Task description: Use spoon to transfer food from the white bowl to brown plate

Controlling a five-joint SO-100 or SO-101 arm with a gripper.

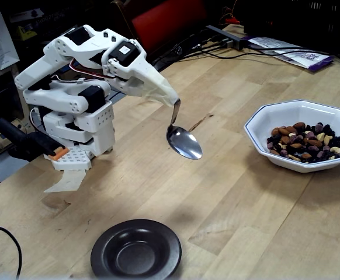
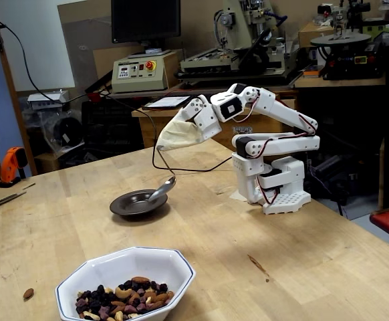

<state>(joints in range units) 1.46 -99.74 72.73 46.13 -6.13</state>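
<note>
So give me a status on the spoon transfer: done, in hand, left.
Done: nothing visible; the brown plate is empty, and all the food sits in the white bowl, apart from one stray nut on the table.
In hand: the tool holds the spoon by its handle, empty, in the air between bowl and plate.
Left: scooping and tipping onto the plate.

No legible text, seemingly.

Workshop setting: wooden worktop (image 2: 301,267) before benches carrying a milling machine (image 2: 244,33), a control box with red stop button (image 2: 139,70), and an orange drill (image 2: 11,165).
</note>
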